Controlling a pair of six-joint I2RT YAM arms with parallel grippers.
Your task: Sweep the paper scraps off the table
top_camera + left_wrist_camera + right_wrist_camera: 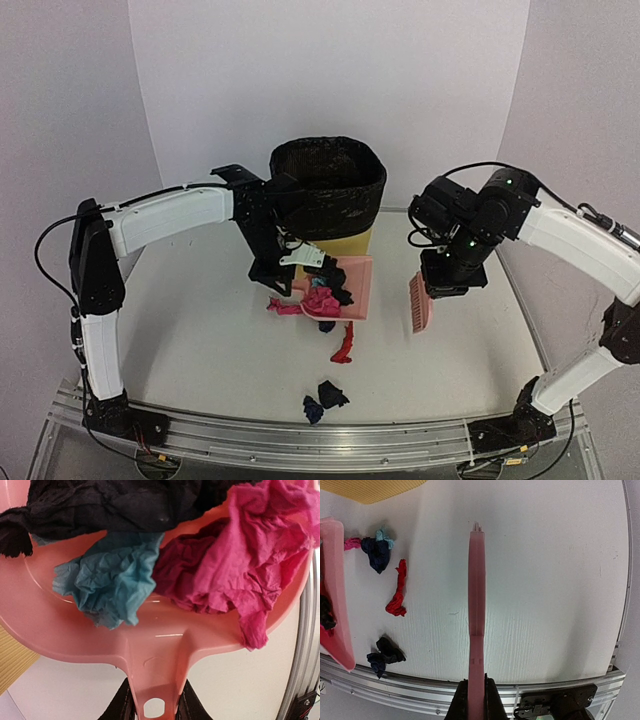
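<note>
The left arm rises from its base at the near left corner, bends sharply at the elbow and runs its white forearm across toward the middle of the worktop (200,330). Its wrist turns down there, and the left tool (283,268) is clenched on the handle of a pink dustpan (360,285). The pan sits tilted just in front of a bin (328,185) with a black liner.

The right arm climbs from the near right corner and folds back inward, its wrist pointing down. The right tool (440,285) is clamped tight on a pink brush (420,303), which hangs edge-on well to the right of the pan.

Some of the paper scraps (115,587) lie heaped in the pan: black, light blue, dark red and bright pink crumples, the pink one spilling over the rim. A red twisted scrap (343,345) lies on the worktop near the pan. A navy and black clump (322,397) lies farther forward, near the metal rail (300,440).

The worktop is flat and white, enclosed by plain white walls (320,70), with the rail along its near edge.
</note>
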